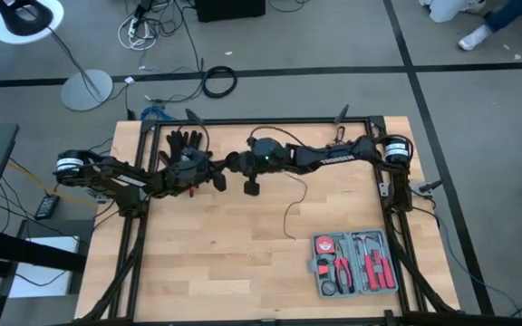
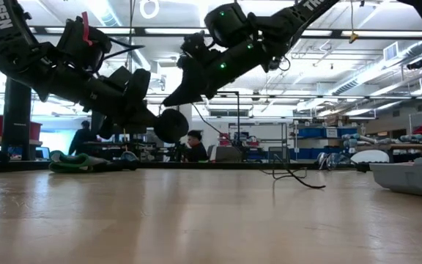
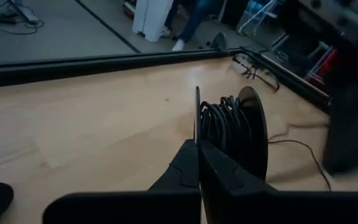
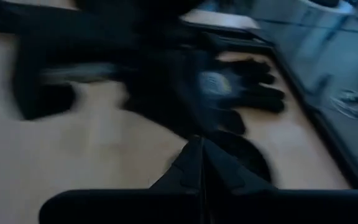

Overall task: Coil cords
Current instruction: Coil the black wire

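Left gripper (image 3: 197, 149) is clamped shut on the spool (image 3: 241, 134) with the cord (image 1: 290, 210) wound round it, held up above the table (image 1: 243, 263). Right gripper (image 1: 234, 163) hovers right beside it (fingers pressed together, nothing visibly caught), loose cord trailing across the wood.

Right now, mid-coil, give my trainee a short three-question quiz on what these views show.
1. True or false: the left gripper is shut on the spool.
2. Where is the tool case? A) near the glove B) the table's near right part C) off the table
3. Fill in: a loose stretch of the wire trails across the ____.

Key: 1 true; 2 B; 3 table. The right gripper hangs raised beside the left one.
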